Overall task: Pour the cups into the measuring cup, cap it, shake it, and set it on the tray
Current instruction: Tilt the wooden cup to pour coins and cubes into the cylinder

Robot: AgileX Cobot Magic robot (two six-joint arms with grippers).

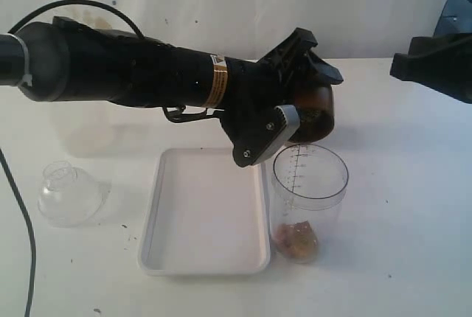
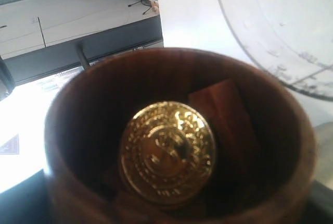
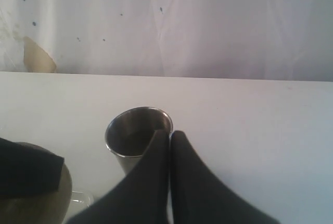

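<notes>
My left gripper point(image 1: 308, 99) is shut on the brown wooden cup point(image 1: 317, 114) and holds it in the air just behind the rim of the measuring cup point(image 1: 307, 184). The left wrist view looks into the wooden cup point(image 2: 73, 146), where a gold coin point(image 2: 167, 152) and a reddish-brown block point(image 2: 229, 122) lie. The measuring cup stands to the right of the white tray point(image 1: 206, 258) with small brownish pieces point(image 1: 296, 242) at its bottom. My right gripper point(image 3: 170, 135) is shut with nothing in it. It hangs away from the steel tumbler point(image 3: 136, 135), which stands upright on the table.
A clear dome-shaped lid point(image 1: 66, 195) lies on the white table left of the tray. The left arm point(image 1: 133, 74) stretches across the scene above the tray's far end. The right arm point(image 1: 435, 66) shows at the upper right edge.
</notes>
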